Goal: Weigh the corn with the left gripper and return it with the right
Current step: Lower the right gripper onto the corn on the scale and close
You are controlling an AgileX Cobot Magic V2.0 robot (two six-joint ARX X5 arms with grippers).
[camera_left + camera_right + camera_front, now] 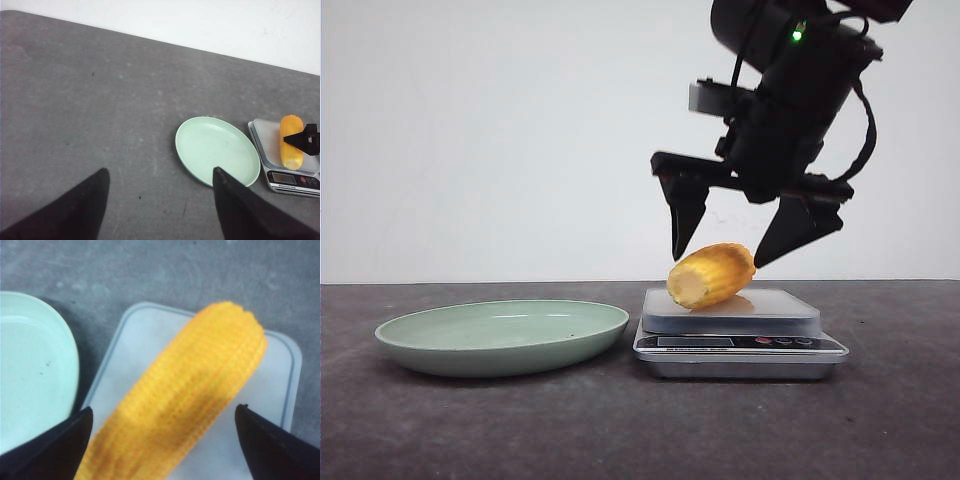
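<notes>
Two black pointed fingers of the right tool [727, 250] hang spread wide in the front view, just above the short yellow-orange corn cob [711, 275] with ridged kernel rows and a pale flat cut end. The cob lies on the smooth grey platform of a small silver digital scale [740, 335], which sits right of a shallow, glossy pale-green round plate [500, 336]. Both rest on a dark grey, faintly speckled worktop [620, 430] before a plain white wall [490, 130].

From the left wrist view, the left tool [160, 200] hovers with fingers wide apart and holding nothing, over bare worktop well left of plate and scale; its fingers are cut off at the frame edge.

From the right wrist view, the cob fills the gap between the parted fingers, blurred by closeness, its cut end out of frame.
</notes>
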